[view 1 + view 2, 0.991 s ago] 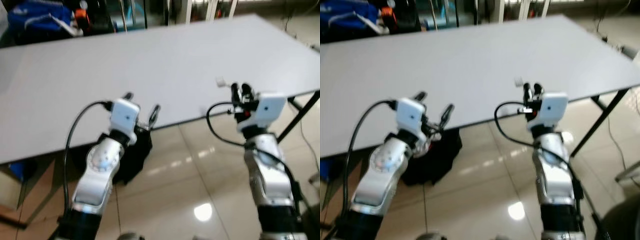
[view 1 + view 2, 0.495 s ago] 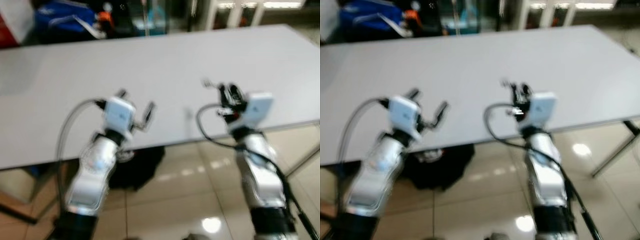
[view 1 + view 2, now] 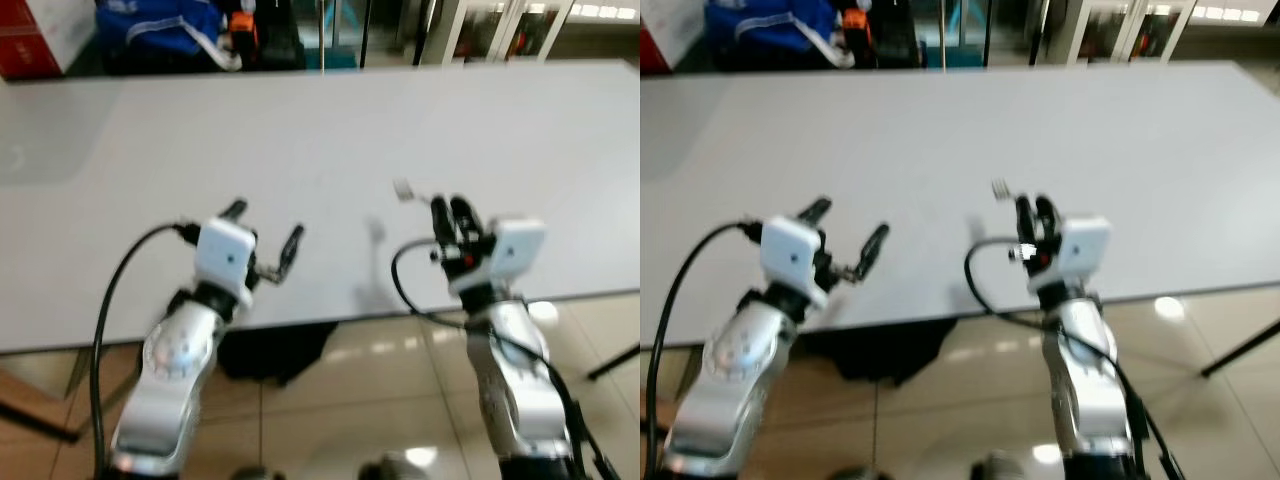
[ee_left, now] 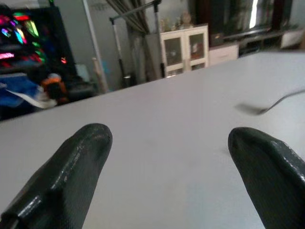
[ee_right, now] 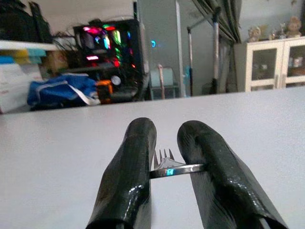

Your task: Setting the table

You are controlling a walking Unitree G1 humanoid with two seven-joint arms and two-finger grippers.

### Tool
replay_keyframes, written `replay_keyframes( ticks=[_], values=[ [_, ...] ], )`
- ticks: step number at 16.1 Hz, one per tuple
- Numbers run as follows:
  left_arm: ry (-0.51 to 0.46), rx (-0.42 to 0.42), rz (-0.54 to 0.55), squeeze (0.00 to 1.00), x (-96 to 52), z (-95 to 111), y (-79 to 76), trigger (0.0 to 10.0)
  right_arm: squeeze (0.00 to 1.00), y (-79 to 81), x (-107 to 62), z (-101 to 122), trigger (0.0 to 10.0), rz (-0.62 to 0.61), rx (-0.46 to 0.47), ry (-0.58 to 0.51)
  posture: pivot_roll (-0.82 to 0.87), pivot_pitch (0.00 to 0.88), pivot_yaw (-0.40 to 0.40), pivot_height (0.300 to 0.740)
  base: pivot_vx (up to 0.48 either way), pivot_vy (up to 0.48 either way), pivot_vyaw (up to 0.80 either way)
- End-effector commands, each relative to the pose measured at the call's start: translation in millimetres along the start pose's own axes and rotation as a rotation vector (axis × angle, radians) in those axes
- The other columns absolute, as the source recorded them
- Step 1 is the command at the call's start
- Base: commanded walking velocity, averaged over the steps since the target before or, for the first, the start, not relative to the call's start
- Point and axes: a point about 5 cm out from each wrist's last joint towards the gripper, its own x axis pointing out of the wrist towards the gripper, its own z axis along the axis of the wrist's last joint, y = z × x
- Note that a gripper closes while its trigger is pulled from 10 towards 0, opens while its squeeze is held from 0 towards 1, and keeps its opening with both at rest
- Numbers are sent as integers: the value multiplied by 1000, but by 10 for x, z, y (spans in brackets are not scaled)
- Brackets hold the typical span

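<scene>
view swung square to table (image 3: 300,120), I've stepped closer | my right gripper (image 5: 167,167) clamps fork (image 5: 164,164) above near edge, tines forward | my left gripper (image 3: 262,240) spread wide, holding nothing | judge: ready to lay fork down

Both end effectors advanced from table (image 3: 300,130) edge to over tabletop; fork (image 5: 167,162) carried along
</scene>
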Motion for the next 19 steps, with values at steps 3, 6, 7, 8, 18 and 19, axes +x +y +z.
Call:
replay_keyframes(
  ticks=[3,6,7,8,18,19],
  values=[
    [-16,-6,-16,0,-21,-19,-44,10000,0,-111,-13,47,10000,-27,33,-40,16,111,1,740,0,0,0],
    [50,-27,-107,0,-48,-178,-93,10000,0,-190,-4,-82,10000,-57,4,-3,14,61,19,740,0,0,0],
    [56,-32,-133,0,-55,-183,-114,10000,0,-194,-2,-90,10000,-57,7,-2,15,54,22,740,0,0,0],
    [60,-30,-183,0,-36,-222,-120,10000,0,-225,69,-117,10000,-75,-22,-9,14,36,23,740,0,0,0],
    [35,-74,-357,0,-128,-175,-77,10000,0,-184,268,-499,10000,-114,35,30,65,58,20,740,0,0,0],
    [32,-83,-363,0,-129,-166,-84,10000,0,-180,269,-514,10000,-113,34,30,65,58,20,740,0,0,0]
  ],
)
